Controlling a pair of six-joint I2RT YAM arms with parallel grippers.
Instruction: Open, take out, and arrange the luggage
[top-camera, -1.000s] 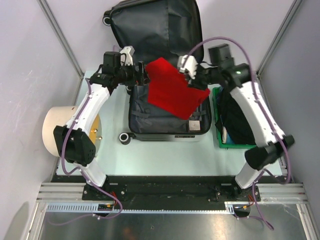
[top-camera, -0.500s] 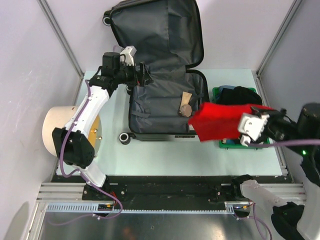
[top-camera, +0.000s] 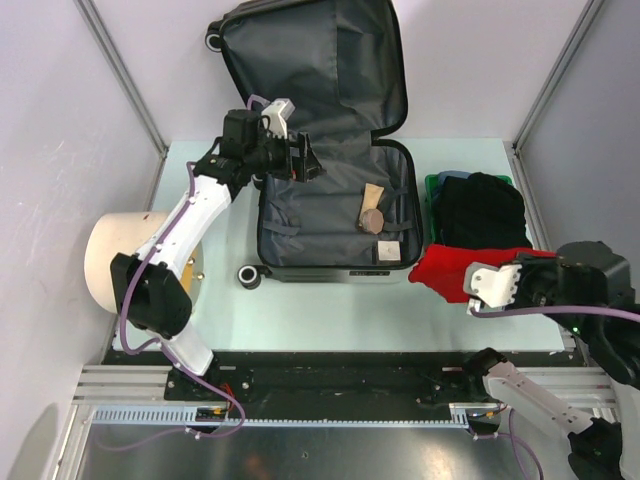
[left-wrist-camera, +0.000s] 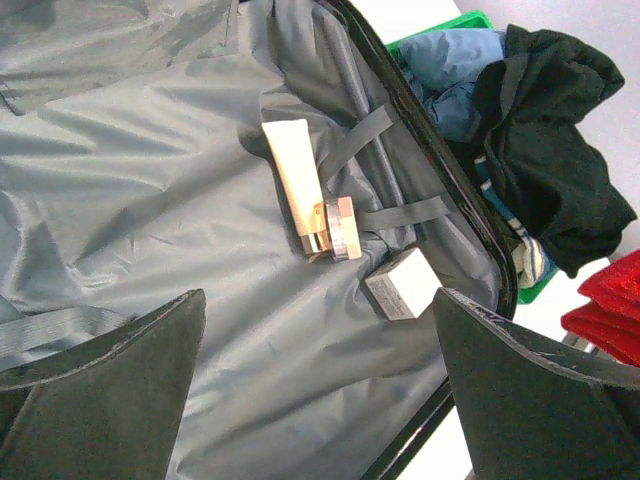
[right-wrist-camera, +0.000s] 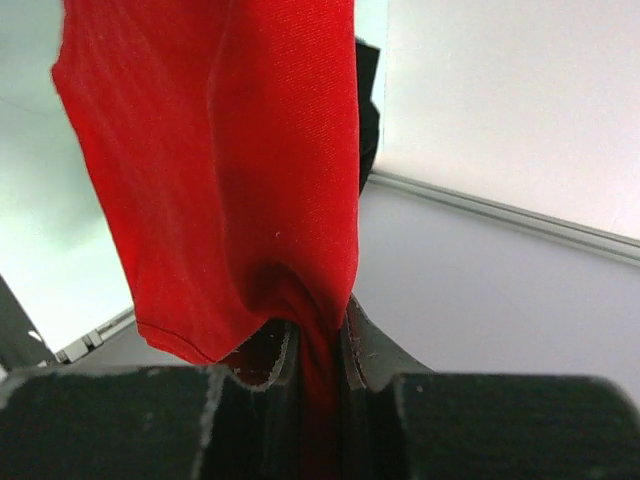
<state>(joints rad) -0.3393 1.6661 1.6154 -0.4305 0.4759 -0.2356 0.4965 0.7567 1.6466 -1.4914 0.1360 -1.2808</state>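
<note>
1. Your right gripper (top-camera: 478, 287) swung the red cloth (top-camera: 448, 268) away from above the luggage (top-camera: 310, 228) and out to the near end of the green bin (top-camera: 429, 183). There it hung just beside the black garment (top-camera: 480, 210). The jaws were pinched tight on a fold of it.
2. With the cloth gone, the grey lining showed a cream tube (left-wrist-camera: 295, 175), a round jar (left-wrist-camera: 340, 228) and a small white box (left-wrist-camera: 403, 282), all close to the right wall.
3. Your left gripper (top-camera: 305, 165) kept hovering over the lower half, spread wide and carrying nothing.
4. The luggage itself stayed put at mid-table, open, with its lid leaning on the back wall.
5. By my reading, one item was out but not yet set down, and three small ones remained to unpack.
</note>
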